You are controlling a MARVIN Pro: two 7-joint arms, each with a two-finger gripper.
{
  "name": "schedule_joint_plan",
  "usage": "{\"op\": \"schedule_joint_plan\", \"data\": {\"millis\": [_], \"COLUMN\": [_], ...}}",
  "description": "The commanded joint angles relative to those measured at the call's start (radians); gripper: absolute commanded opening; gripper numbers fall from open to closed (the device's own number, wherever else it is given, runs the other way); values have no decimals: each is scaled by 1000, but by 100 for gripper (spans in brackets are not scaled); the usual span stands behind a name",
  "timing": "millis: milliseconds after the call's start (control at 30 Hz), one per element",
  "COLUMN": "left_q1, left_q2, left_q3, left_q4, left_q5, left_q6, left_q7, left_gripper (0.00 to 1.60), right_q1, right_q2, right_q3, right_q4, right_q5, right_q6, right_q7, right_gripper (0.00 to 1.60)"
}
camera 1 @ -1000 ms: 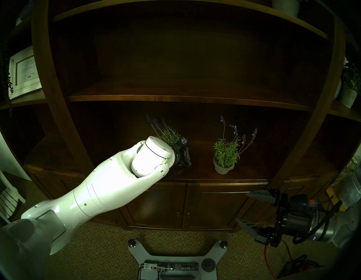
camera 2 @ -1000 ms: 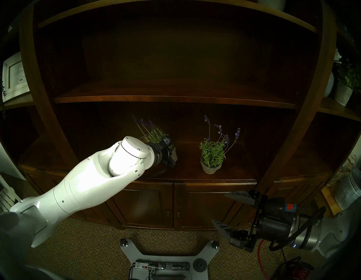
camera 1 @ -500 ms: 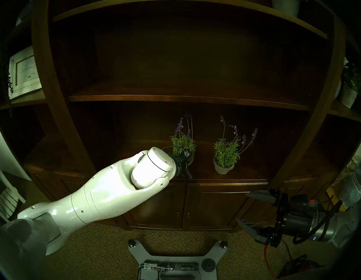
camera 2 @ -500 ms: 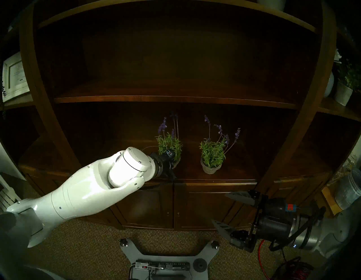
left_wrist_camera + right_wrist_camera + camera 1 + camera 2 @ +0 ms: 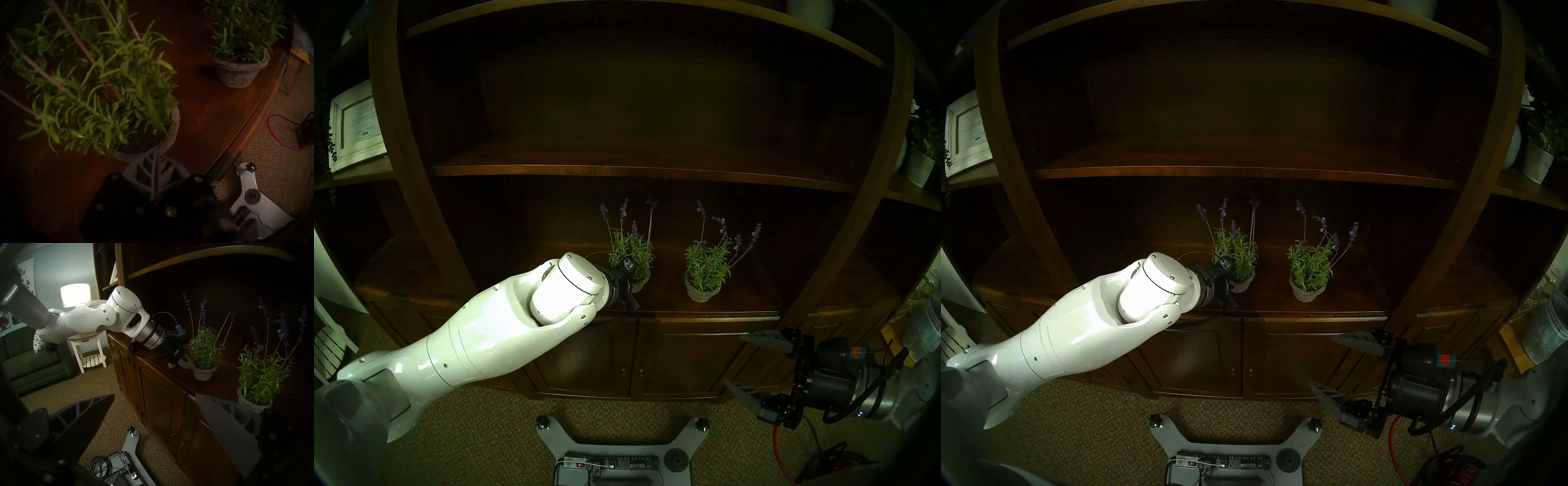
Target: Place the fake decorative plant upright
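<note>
Standing upright on the dark wooden cabinet top (image 5: 738, 302): left potted plant (image 5: 631, 249), grey pot base flat on the wood, purple flower spikes pointing up. Left gripper (image 5: 155, 156) pressed against pot's near rim, fingers together, tips meeting at the rim edge in the left wrist view. Cannot tell whether a lip of the rim is pinched between the tips or only touched. White left arm (image 5: 490, 332) reaching in from lower left, wrist angled down toward the pot.

Second potted plant (image 5: 704, 271) to the right on the same surface, also upright, well apart from the first, untouched.

Right gripper (image 5: 743, 361) hanging off to the right, in front of the cabinet doors (image 5: 653, 356), below the top's edge, fingers spread wide, nothing between them.

Shelf (image 5: 619, 169) above both plants bare. Framed picture (image 5: 356, 125) on side shelf at far left. Small white-potted plant (image 5: 919, 159) on side shelf at far right. Carpet (image 5: 483, 451) and grey robot base (image 5: 619, 451) below.
</note>
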Motion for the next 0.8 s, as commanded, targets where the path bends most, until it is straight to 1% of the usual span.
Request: {"op": "schedule_joint_plan", "data": {"millis": [0, 567, 600, 633, 667, 700, 733, 767], "left_q1": [-20, -26, -27, -27, -28, -28, -28, -28], "left_q2": [-1, -13, -16, -16, -18, -19, -22, -22], "left_q3": [-41, -66, -69, -69, -70, -71, -73, -73], "left_q4": [-6, 11, 14, 14, 18, 20, 23, 23], "left_q5": [-16, -60, -64, -64, -67, -70, -74, -74], "left_q6": [-2, -8, -9, -9, -10, -10, -10, -10], "left_q7": [6, 29, 32, 32, 33, 35, 38, 38], "left_gripper": [0, 0, 18, 18, 24, 38, 56, 56], "right_q1": [9, 11, 11, 11, 11, 11, 11, 11], "right_q2": [-2, -2, -2, -2, -2, -2, -2, -2], "right_q3": [2, 1, 1, 1, 1, 1, 0, 0], "right_q4": [-3, -3, -3, -3, -3, -3, -3, -3], "right_q5": [3, 2, 2, 2, 2, 2, 2, 2], "right_q6": [-16, -16, -16, -16, -16, -16, -16, -16], "right_q7": [3, 3, 3, 3, 3, 3, 3, 3], "right_gripper": [160, 160, 160, 160, 160, 160, 160, 160]}}
